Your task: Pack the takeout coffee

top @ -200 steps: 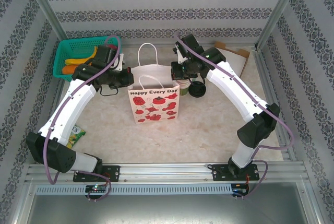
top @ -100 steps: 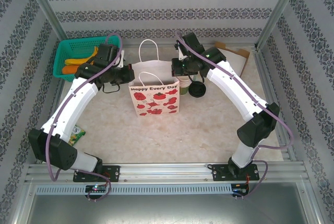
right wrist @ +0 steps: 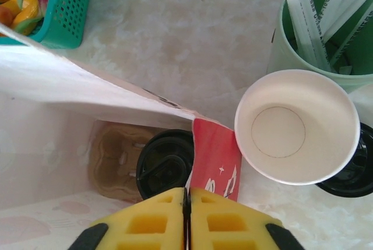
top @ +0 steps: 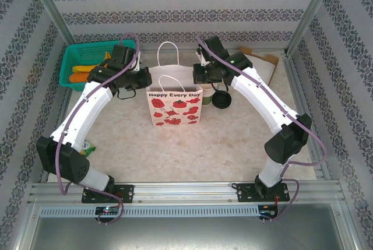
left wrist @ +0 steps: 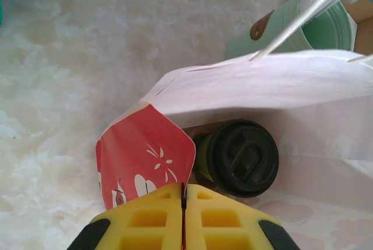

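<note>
The white paper bag (top: pixel 173 109) with red print stands upright mid-table, its mouth held wide. My left gripper (top: pixel 145 84) is shut on the bag's left side edge, and the red side fold (left wrist: pixel 148 145) runs into its closed yellow fingers (left wrist: pixel 151 218). On the opposite edge my right gripper (top: pixel 200 78) is shut the same way on the red fold (right wrist: pixel 215 162). The takeout coffee (left wrist: pixel 243 157), black lid up, stands inside the bag on a brown cardboard carrier (right wrist: pixel 116 155). Its lid (right wrist: pixel 166 164) lies just ahead of my right gripper (right wrist: pixel 186 194) and just right of my left gripper (left wrist: pixel 183 190).
Close to the bag's right side stand a lidless paper cup (right wrist: pixel 297 125), a mint-green cup with white straws (right wrist: pixel 326 40) and a loose black lid (top: pixel 221 99). A teal basket of fruit (top: pixel 87 63) sits back left, a cardboard box (top: pixel 259 60) back right, a snack packet (top: pixel 86 150) near left.
Both grippers and the bag between them have shifted upward in the top view. The left arm has swung farther toward the back. The bag's mouth stays spread.
</note>
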